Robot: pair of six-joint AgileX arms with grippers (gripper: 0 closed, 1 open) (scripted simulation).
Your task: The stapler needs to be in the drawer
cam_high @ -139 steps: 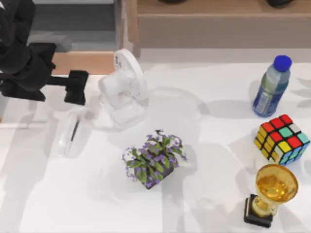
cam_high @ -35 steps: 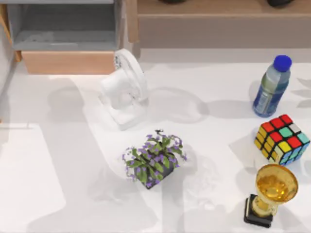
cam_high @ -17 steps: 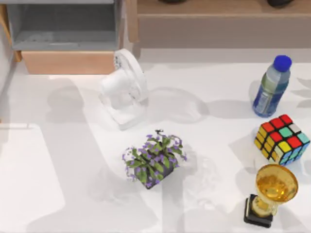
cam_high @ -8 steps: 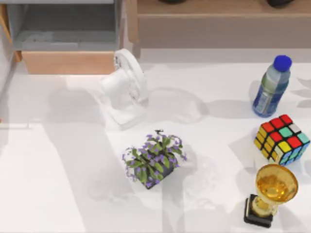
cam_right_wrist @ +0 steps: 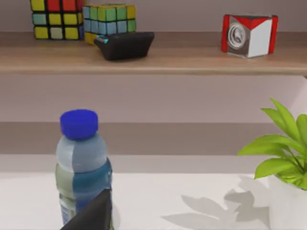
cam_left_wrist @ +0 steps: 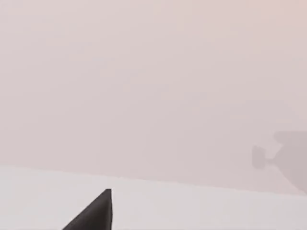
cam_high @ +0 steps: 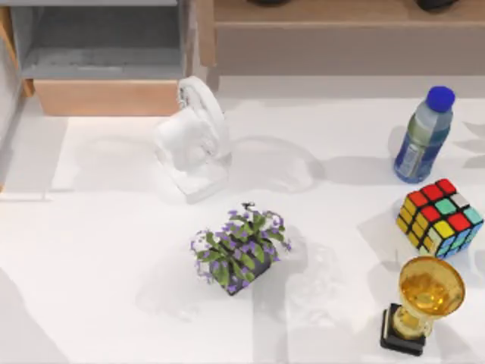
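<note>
The drawer stands pulled open at the table's far left, with grey inner walls and floor behind a light wood front panel. The stapler is hidden: I cannot make it out on the table or on the drawer's visible floor. A dark part of my left gripper shows in the left wrist view, over a white surface and facing a blank pale wall. In the right wrist view a dark part of my right gripper sits in front of a water bottle.
A white desk fan stands just right of the drawer. A purple-flowered plant sits mid-table. At the right are the bottle, a colour cube and a gold trophy. A wooden shelf runs along the back.
The left arm that hung over the table's left 8.3 s ago has left the top view, and the stapler no longer lies on the table there. Shadows on the left have shifted.
</note>
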